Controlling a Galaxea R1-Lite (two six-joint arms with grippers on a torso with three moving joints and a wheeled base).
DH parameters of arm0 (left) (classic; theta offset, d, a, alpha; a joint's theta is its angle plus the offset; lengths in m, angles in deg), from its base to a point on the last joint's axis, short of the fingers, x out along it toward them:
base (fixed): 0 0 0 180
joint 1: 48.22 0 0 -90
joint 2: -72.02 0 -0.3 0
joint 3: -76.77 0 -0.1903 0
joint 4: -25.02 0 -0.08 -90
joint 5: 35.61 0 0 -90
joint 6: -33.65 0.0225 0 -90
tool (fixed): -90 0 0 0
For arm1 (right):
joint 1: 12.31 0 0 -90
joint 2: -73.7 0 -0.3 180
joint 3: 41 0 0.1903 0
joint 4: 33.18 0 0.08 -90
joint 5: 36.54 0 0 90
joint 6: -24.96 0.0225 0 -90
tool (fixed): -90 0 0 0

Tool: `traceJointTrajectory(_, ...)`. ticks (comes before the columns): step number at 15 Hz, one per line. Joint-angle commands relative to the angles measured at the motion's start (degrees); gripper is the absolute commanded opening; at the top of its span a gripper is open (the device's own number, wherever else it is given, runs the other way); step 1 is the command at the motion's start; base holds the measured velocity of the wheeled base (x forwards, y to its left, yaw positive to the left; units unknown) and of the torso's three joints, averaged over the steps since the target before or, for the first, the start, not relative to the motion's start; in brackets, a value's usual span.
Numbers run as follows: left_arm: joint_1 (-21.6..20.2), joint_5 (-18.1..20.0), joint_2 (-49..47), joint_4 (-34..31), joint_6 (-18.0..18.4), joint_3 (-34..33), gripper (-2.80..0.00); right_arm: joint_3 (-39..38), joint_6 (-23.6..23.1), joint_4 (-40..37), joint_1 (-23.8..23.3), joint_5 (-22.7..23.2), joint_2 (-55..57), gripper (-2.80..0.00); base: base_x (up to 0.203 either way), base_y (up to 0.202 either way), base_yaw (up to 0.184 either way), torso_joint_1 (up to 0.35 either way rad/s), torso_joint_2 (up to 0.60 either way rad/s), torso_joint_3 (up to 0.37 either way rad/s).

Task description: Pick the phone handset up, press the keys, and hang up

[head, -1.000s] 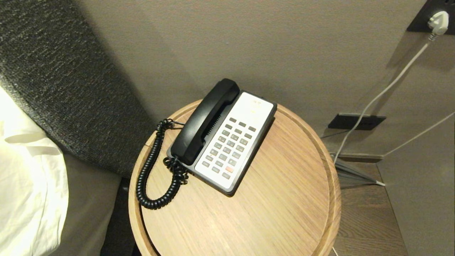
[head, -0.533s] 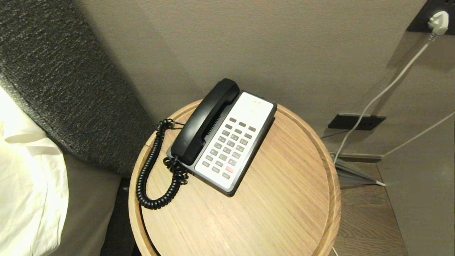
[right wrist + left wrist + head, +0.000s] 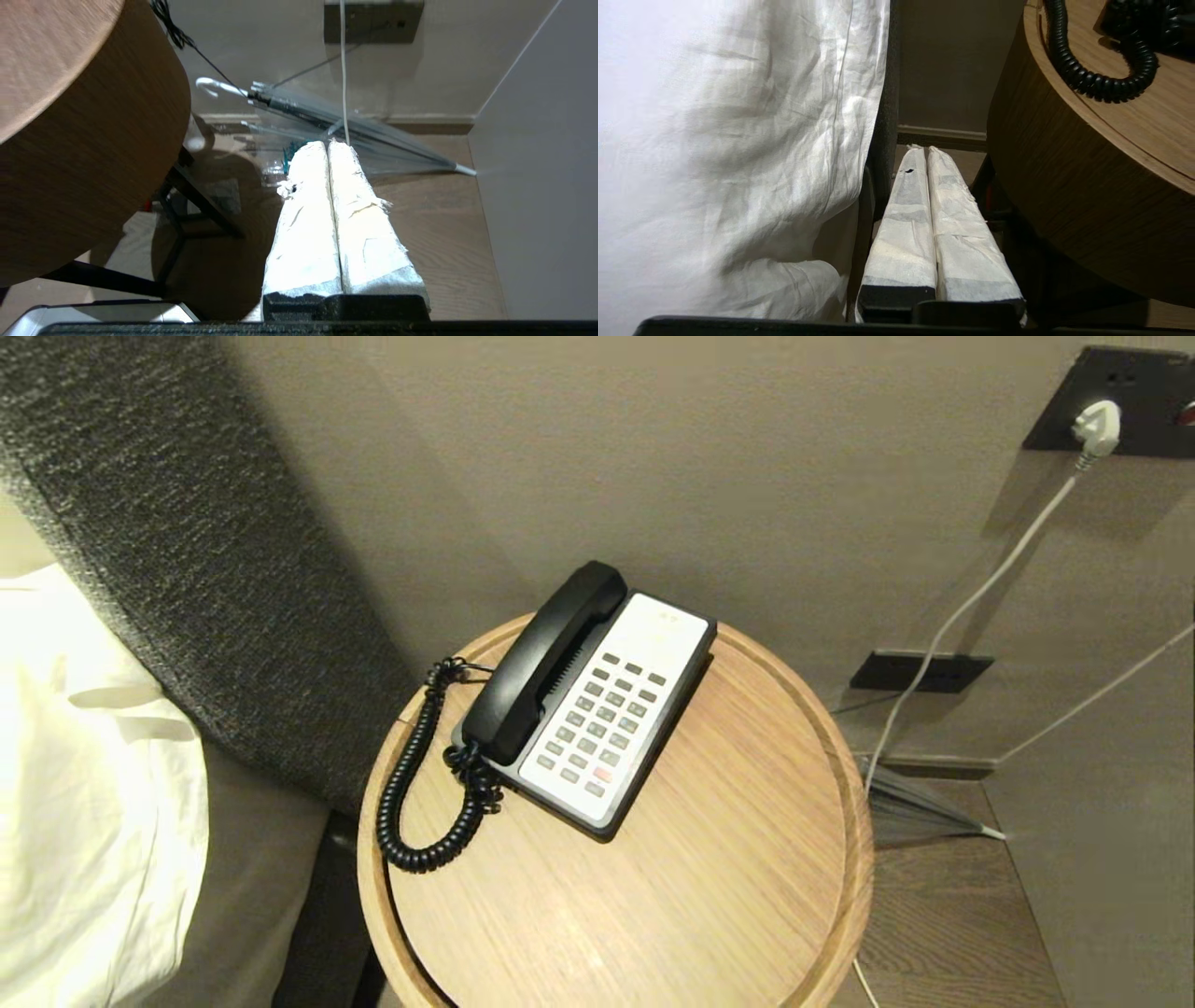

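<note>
The black phone handset (image 3: 541,663) lies in its cradle on the left side of the phone base (image 3: 616,709), whose grey keys (image 3: 605,717) face up. A black coiled cord (image 3: 411,793) loops from it over the round wooden table (image 3: 747,877); part of the cord (image 3: 1099,70) shows in the left wrist view. Neither arm is in the head view. My left gripper (image 3: 926,151) is shut and empty, low beside the table, between it and the bed. My right gripper (image 3: 327,144) is shut and empty, low over the floor on the table's other side.
A white pillow (image 3: 84,803) and a dark headboard (image 3: 187,541) stand left of the table. A folded clear umbrella (image 3: 345,126) lies on the wooden floor by the wall, with white cables (image 3: 980,588) running to a wall socket (image 3: 1111,401).
The whole head view has shifted: the table and phone now look a little smaller and lower, and more of the wall socket shows. The phone itself has not moved.
</note>
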Motion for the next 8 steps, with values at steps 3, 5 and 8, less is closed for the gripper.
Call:
traceJointTrajectory(3, 0.00, -0.11, -0.07, 0.05, -0.08, -2.29, -2.80, -0.70, 0.02, 0.04, 0.00, 0.01, 0.07, -2.80, 0.000, 0.000, 0.000, 0.001, 0.00, 0.201)
traceJointTrajectory(5, 0.00, -0.11, -0.07, 0.05, -0.08, -2.29, -2.80, -0.70, 0.02, 0.04, 0.00, 0.01, 0.07, -2.80, 0.000, 0.000, 0.000, 0.004, 0.00, 0.211)
traceJointTrajectory(8, 0.00, -0.11, -0.07, 0.05, 0.01, -2.29, -2.80, -0.70, 0.02, 0.04, 0.00, 0.01, 0.07, -2.80, 0.000, 0.000, 0.000, -0.002, 0.00, 0.201)
